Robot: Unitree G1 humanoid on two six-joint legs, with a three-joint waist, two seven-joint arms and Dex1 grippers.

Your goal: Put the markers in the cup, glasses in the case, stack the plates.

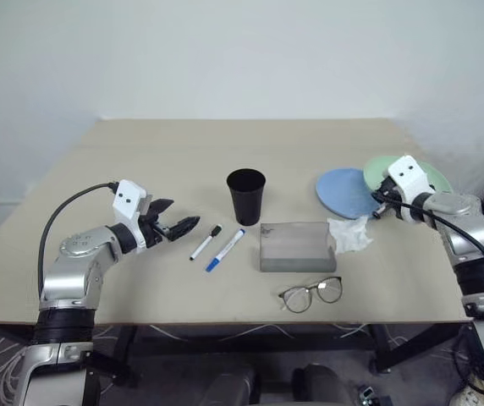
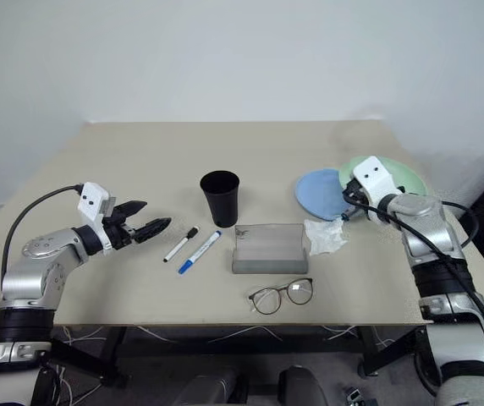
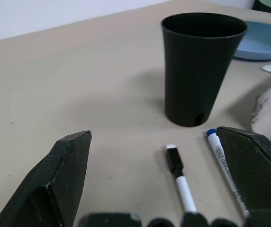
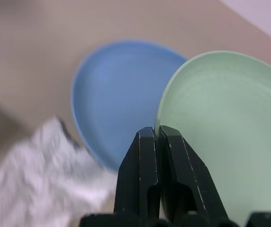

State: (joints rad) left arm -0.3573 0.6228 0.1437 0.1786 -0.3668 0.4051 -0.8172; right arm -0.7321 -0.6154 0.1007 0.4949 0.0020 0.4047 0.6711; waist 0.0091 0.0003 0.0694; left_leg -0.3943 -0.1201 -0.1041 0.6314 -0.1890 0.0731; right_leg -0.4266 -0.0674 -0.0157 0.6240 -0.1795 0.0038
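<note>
Two markers lie side by side on the table, one with a black cap (image 1: 206, 243) and one with a blue cap (image 1: 225, 250). The black cup (image 1: 246, 196) stands upright just behind them. My left gripper (image 1: 177, 216) hovers open to their left, pointing at them, with nothing between its fingers (image 3: 69, 161). The grey case (image 1: 295, 246) lies flat, and the glasses (image 1: 311, 293) rest in front of it. The blue plate (image 1: 342, 193) sits at the right, the green plate held up with its edge overlapping the blue one. My right gripper (image 4: 155, 130) is shut on the green plate's rim.
A crumpled white tissue (image 1: 349, 234) lies between the case and the blue plate. The tan table (image 1: 140, 161) has open surface at the back and left. Its front edge runs just below the glasses. A white wall stands behind.
</note>
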